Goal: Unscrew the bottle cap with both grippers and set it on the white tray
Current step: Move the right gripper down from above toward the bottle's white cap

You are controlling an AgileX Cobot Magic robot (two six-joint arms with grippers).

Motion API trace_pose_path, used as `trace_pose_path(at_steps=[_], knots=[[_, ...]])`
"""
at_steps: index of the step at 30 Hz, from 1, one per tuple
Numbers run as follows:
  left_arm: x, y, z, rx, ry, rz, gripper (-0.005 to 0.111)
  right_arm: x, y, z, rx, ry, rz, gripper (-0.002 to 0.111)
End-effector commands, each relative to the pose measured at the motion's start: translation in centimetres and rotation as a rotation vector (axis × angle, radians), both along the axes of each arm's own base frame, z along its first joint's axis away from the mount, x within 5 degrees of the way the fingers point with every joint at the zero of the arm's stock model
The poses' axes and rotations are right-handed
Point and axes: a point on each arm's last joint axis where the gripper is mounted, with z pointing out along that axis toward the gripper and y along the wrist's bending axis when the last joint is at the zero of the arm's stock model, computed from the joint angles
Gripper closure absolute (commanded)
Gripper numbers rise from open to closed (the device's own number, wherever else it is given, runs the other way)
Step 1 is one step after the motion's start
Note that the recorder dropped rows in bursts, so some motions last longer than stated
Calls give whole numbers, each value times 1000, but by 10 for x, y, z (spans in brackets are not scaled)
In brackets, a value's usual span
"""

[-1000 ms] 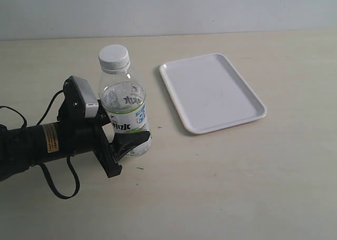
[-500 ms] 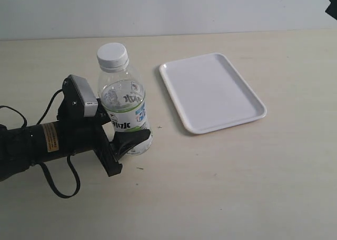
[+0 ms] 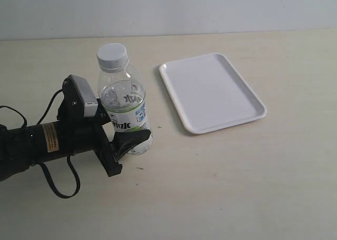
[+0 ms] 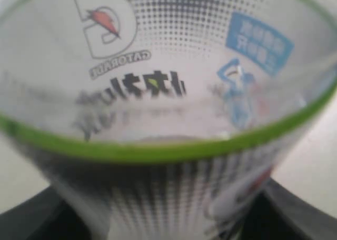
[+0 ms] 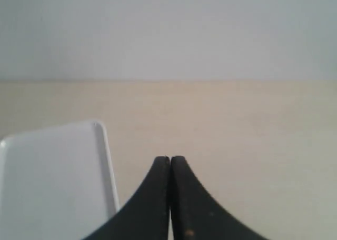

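Note:
The clear bottle [image 3: 124, 108] stands upright on the table with its white ribbed cap [image 3: 112, 56] screwed on top. My left gripper [image 3: 120, 140] reaches in from the left and is shut on the bottle's lower body, one black finger on each side. In the left wrist view the bottle [image 4: 168, 92] fills the frame, its green label band close up. The white tray [image 3: 210, 91] lies empty to the right of the bottle. My right gripper [image 5: 170, 159] is shut with nothing between its fingers; it hovers high above the table and is outside the exterior view.
The left arm's black cylinder with its orange label [image 3: 50, 138] and looping cables [image 3: 58, 185] lie along the table at the left. A pale wall [image 3: 168, 8] bounds the far edge of the beige tabletop [image 3: 237, 177].
The bottle and left gripper have stayed in place. A dark object at the top right corner half a second ago is gone from the exterior view.

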Motion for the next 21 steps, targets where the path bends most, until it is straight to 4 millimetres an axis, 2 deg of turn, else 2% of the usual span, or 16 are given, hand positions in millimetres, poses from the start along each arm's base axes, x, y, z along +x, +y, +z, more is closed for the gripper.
trace_pose_path(at_steps=[1, 2, 5, 9, 14, 18, 21], knots=[[3, -2, 9, -57, -36, -2, 107, 22, 13, -11, 77, 301, 159, 108], [2, -2, 9, -57, -35, -6, 107, 32, 19, -15, 109, 386, 234, 108], [2, -3, 9, -56, -35, -9, 107, 48, 27, -32, 173, 492, 330, 108], [2, -3, 9, -56, -35, -9, 107, 62, 36, -53, 199, 533, 465, 89], [2, -3, 10, -60, -31, -7, 107, 71, 55, -36, 205, 456, 634, 63], [5, -5, 17, -68, 9, -9, 107, 76, 92, -22, 99, 431, 796, 57], [10, -5, 22, -15, 47, -5, 107, 80, 106, -16, 14, 420, 840, 54]])
